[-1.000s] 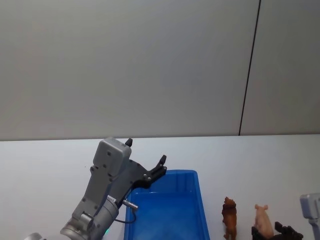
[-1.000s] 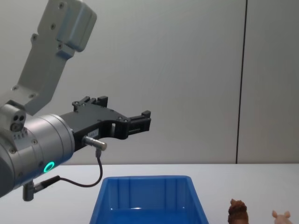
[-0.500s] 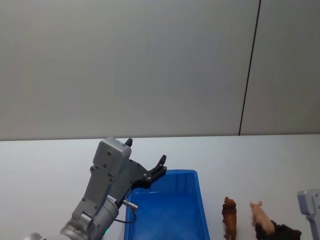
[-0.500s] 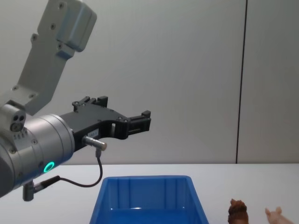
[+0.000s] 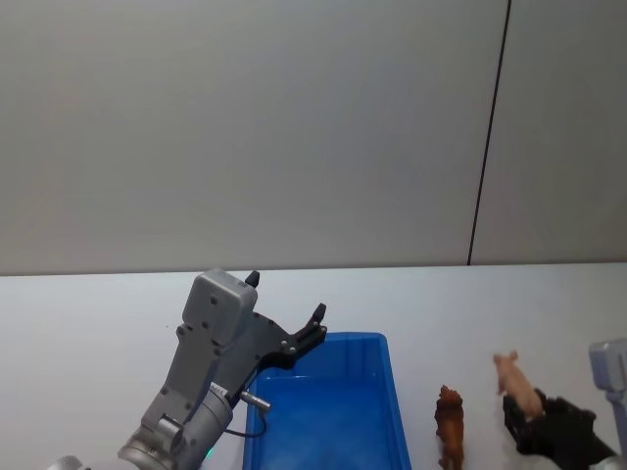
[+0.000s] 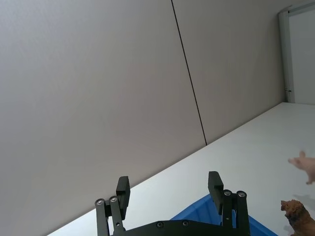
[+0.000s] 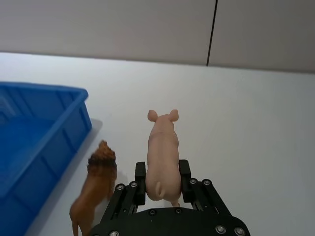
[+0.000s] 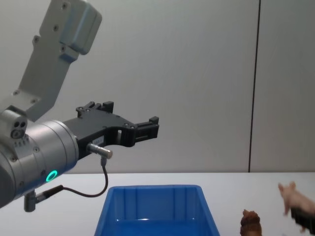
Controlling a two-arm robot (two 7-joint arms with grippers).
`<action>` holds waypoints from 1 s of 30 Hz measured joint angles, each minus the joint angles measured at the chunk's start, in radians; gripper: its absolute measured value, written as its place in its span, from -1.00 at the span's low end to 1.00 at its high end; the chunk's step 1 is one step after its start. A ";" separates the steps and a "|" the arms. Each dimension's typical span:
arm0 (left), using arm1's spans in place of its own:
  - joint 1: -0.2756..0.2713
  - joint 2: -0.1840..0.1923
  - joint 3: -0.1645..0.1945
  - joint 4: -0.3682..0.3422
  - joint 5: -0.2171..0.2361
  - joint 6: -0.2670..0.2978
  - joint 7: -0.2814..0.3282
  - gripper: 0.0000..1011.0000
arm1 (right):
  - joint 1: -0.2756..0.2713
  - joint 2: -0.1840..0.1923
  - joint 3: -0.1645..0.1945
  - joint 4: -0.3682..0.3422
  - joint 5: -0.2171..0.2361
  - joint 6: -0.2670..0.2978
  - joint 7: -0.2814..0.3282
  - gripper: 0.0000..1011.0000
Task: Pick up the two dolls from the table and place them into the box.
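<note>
The pale pink pig-like doll hangs in the air, clear of the white table, with my right gripper shut on its rear. In the right wrist view the pink doll sits between the two black fingers of that gripper, snout pointing away. The reddish-brown doll stands on the table between the pig and the blue box; its tufted head shows in the chest view. My left gripper is held open and empty above the box's far left corner.
A plain grey wall with a dark vertical seam rises behind the table. Bare white tabletop lies to the right of the box and beyond the dolls. The box's inside holds nothing.
My right gripper has lifted the pink doll off the table and raised it. The brown doll, the box and my left arm have stayed put.
</note>
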State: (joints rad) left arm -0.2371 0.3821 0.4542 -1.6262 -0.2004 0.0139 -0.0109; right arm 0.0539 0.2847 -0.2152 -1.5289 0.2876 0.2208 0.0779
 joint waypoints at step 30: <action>0.000 0.000 0.000 0.000 0.000 0.000 0.000 0.98 | 0.149 -0.091 -0.067 -0.039 -0.053 0.068 0.259 -0.25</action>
State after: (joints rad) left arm -0.2371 0.3821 0.4542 -1.6262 -0.2004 0.0139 -0.0109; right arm 0.2025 0.1937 -0.2827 -1.5682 0.2349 0.2889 0.3371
